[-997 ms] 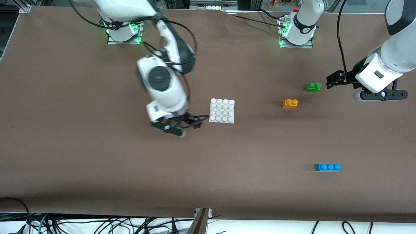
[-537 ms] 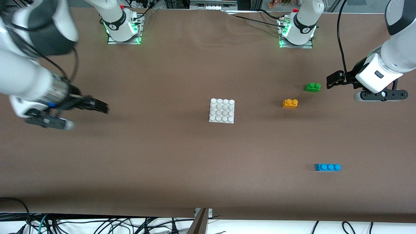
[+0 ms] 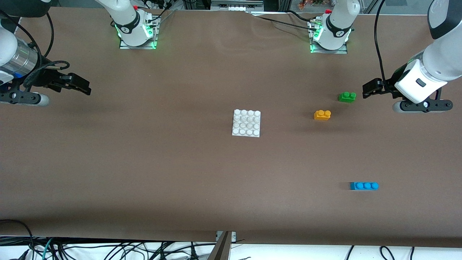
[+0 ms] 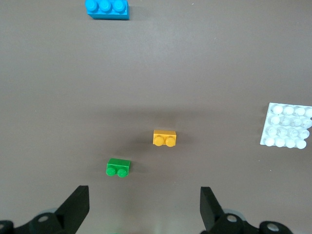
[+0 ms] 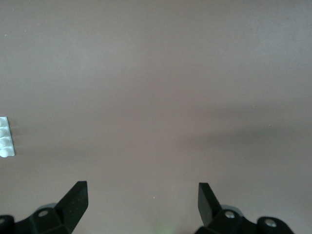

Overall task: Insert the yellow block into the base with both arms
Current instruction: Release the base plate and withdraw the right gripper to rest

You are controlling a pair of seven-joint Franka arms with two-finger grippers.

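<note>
The yellow block [image 3: 322,115] [image 4: 165,138] lies flat on the brown table, studs up. The white studded base [image 3: 246,123] [image 4: 287,126] sits at the table's middle, apart from the block, which is toward the left arm's end. My left gripper [image 3: 370,89] [image 4: 144,196] hangs open and empty high over the table, well clear of the green brick and the yellow block. My right gripper [image 3: 80,85] [image 5: 141,193] is open and empty over bare table at the right arm's end. Only the base's edge [image 5: 5,137] shows in the right wrist view.
A green two-stud brick [image 3: 347,96] [image 4: 118,167] lies a little farther from the front camera than the yellow block. A blue three-stud brick [image 3: 364,186] [image 4: 107,8] lies nearer the front camera. Both arm bases [image 3: 136,30] [image 3: 329,34] stand along the table's back edge.
The right arm has swung away from beside the base out to the right arm's end of the table. The left arm and all the bricks have stayed put.
</note>
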